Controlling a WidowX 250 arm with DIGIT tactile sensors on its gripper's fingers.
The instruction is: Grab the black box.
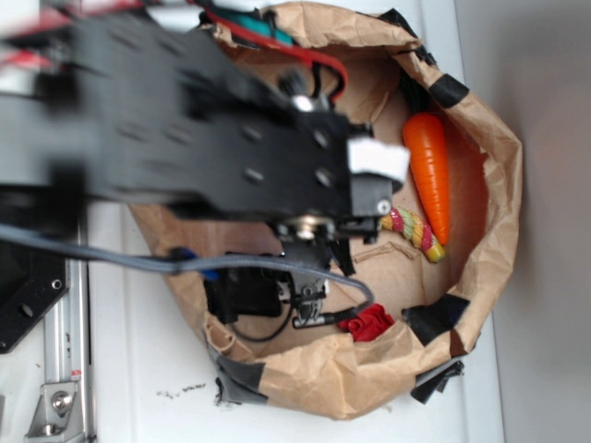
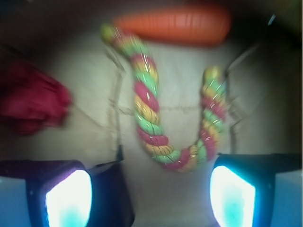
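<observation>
We see the arm (image 1: 185,120) reaching in from the upper left of the frame, over the brown paper bag (image 1: 480,138). Its gripper (image 2: 149,194) hangs with jaws released and empty above the striped rope (image 2: 156,132). The black box (image 1: 245,286) sits at the bag's lower left, partly hidden under the arm; the carrot (image 1: 432,171) lies upper right.

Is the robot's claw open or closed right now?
Open. In the wrist view the gripper has its two fingers far apart at the lower corners, with the striped rope's bend between them, gripping nothing.
</observation>
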